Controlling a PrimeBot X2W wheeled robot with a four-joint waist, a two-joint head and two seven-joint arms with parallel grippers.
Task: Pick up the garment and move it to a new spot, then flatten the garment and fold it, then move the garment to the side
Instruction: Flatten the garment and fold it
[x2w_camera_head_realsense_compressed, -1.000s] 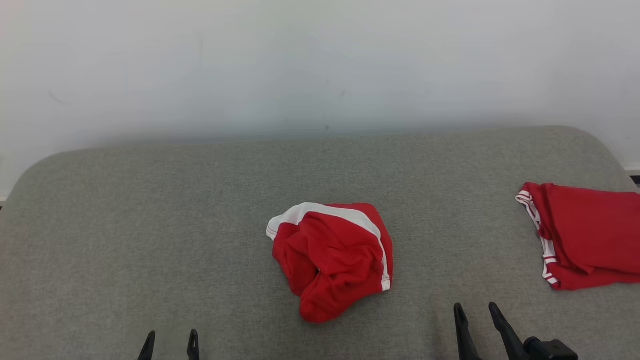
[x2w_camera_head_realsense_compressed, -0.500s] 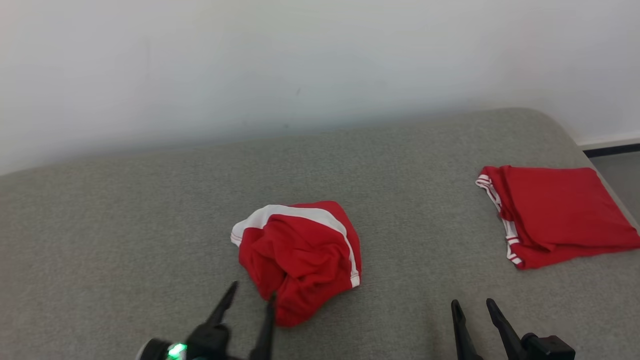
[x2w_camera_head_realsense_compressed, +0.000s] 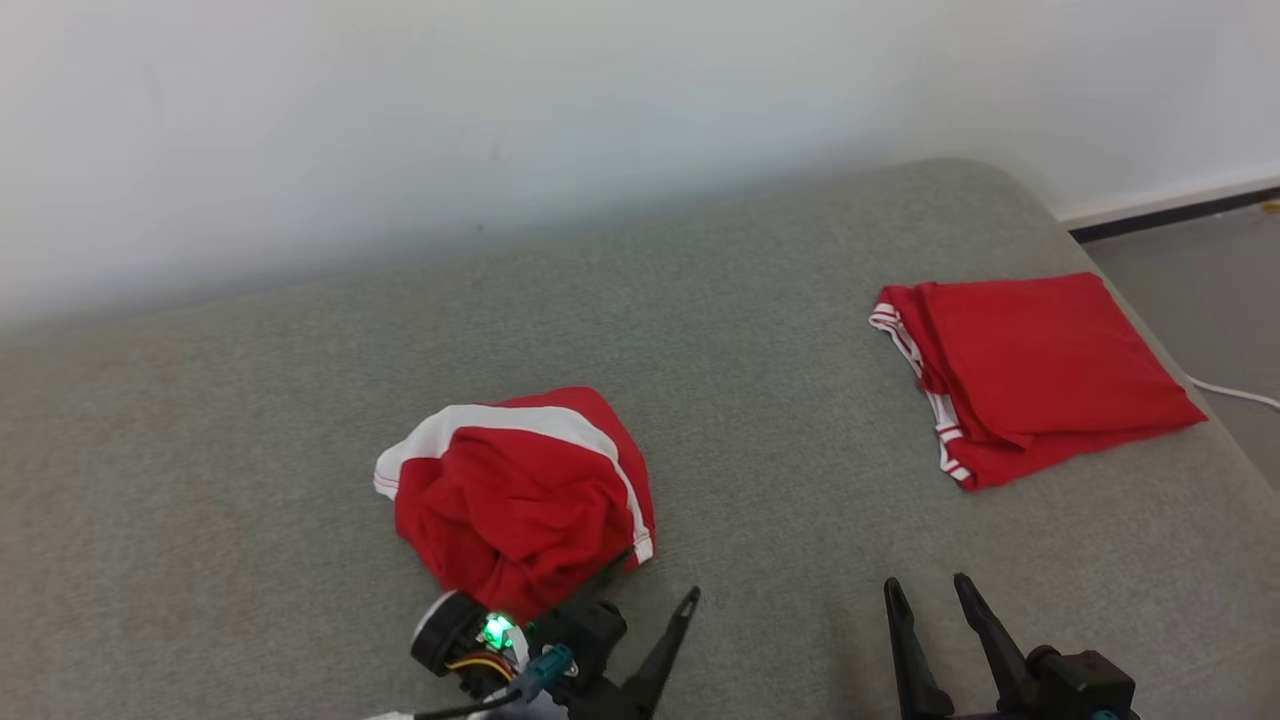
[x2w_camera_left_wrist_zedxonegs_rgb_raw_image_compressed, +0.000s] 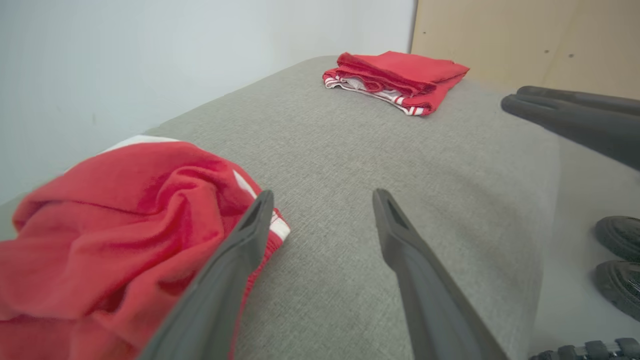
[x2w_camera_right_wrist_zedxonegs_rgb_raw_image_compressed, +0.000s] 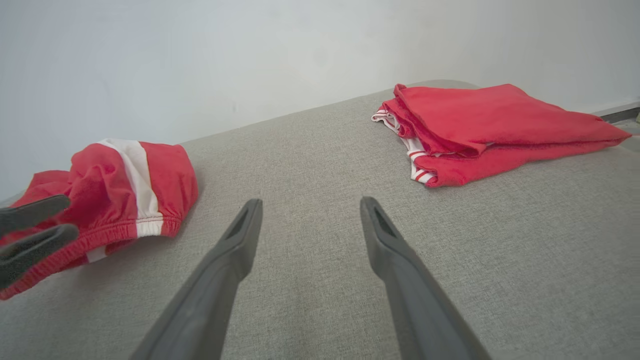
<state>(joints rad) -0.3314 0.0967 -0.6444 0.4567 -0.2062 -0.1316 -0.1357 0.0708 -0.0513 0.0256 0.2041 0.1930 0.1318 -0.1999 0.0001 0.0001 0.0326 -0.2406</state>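
Observation:
The garment (x2w_camera_head_realsense_compressed: 520, 495) is a crumpled red heap with a broad white stripe, lying left of centre on the grey cushion (x2w_camera_head_realsense_compressed: 760, 420). My left gripper (x2w_camera_head_realsense_compressed: 650, 585) stands open at the heap's near right edge. In the left wrist view (x2w_camera_left_wrist_zedxonegs_rgb_raw_image_compressed: 322, 195) its left finger (x2w_camera_left_wrist_zedxonegs_rgb_raw_image_compressed: 235, 260) lies against the garment's hem (x2w_camera_left_wrist_zedxonegs_rgb_raw_image_compressed: 150, 220) and its right finger is over bare cushion. Nothing is held. My right gripper (x2w_camera_head_realsense_compressed: 925, 585) stands open over bare cushion at the lower right, empty in its own view too (x2w_camera_right_wrist_zedxonegs_rgb_raw_image_compressed: 311, 201). The garment (x2w_camera_right_wrist_zedxonegs_rgb_raw_image_compressed: 115, 190) lies to its left.
A second red garment (x2w_camera_head_realsense_compressed: 1030, 375), folded flat, lies at the cushion's right end, also in the wrist views (x2w_camera_left_wrist_zedxonegs_rgb_raw_image_compressed: 400, 77) (x2w_camera_right_wrist_zedxonegs_rgb_raw_image_compressed: 490, 127). A pale wall runs behind. The cushion's right edge drops to a grey floor with a white cable (x2w_camera_head_realsense_compressed: 1235, 392).
The camera has turned right, shifting the whole picture left. My left gripper has come up and to the right, reaching the crumpled garment's near edge. Both garments lie as before.

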